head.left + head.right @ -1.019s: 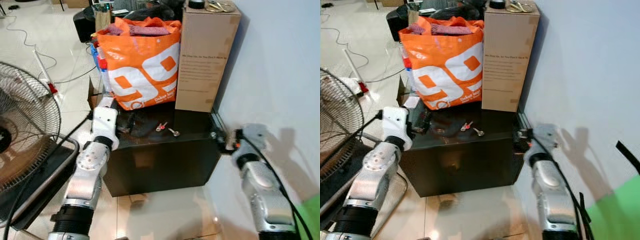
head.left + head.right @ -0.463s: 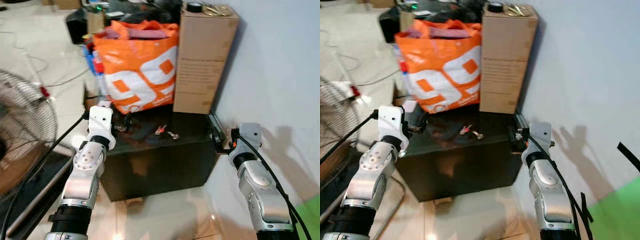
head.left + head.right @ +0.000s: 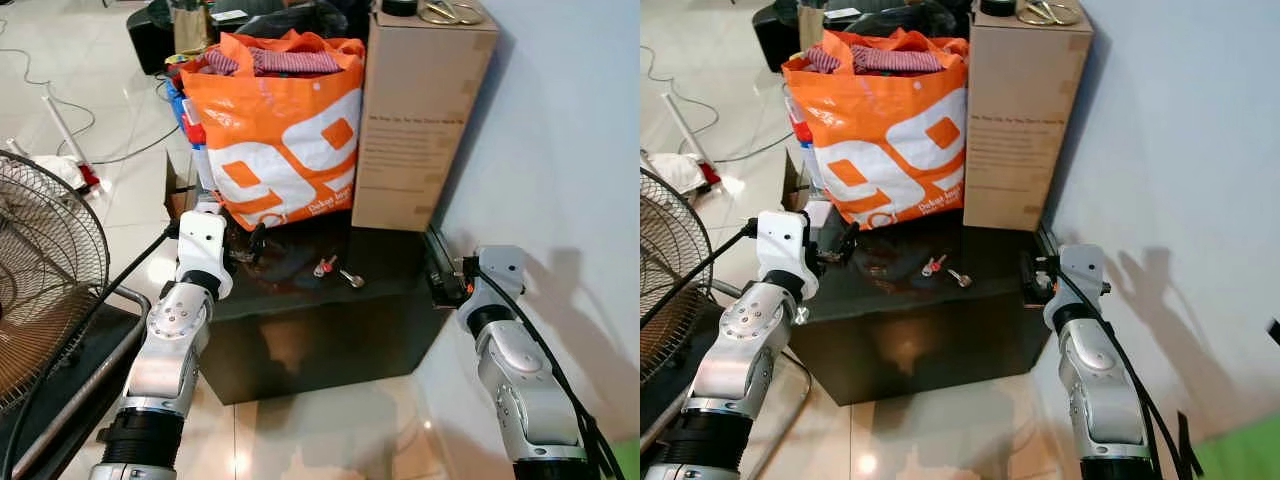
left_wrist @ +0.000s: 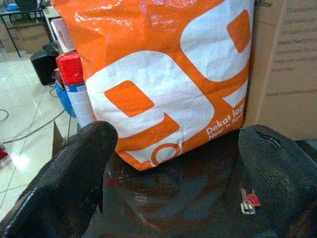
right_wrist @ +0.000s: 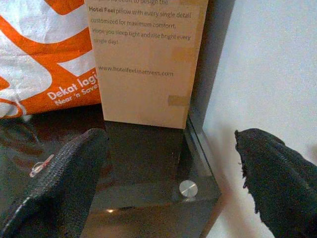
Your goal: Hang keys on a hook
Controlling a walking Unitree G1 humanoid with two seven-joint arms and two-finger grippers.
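A small bunch of keys (image 3: 334,270) with a red tag lies on the glossy black cabinet top (image 3: 390,255), in front of the orange bag. The red-tagged keys (image 4: 247,202) lie close to one black finger (image 4: 277,173) in the left wrist view. My left gripper (image 3: 247,245) is open at the cabinet's left edge, well above the keys and a short way left of them. My right gripper (image 3: 438,272) hovers open at the cabinet's right end by the wall. The keys (image 5: 41,165) sit off to one side in the right wrist view.
An orange and white shopping bag (image 3: 280,130) full of cloth stands at the back of the cabinet beside a tall cardboard box (image 3: 415,115). A metal fan (image 3: 45,270) stands on the floor at left. A pale wall (image 3: 560,150) rises at right. Cables cross the tiled floor.
The head camera has shifted, so the whole scene has slid a little. Both grippers stay near the cabinet's two ends; the keys lie where they were.
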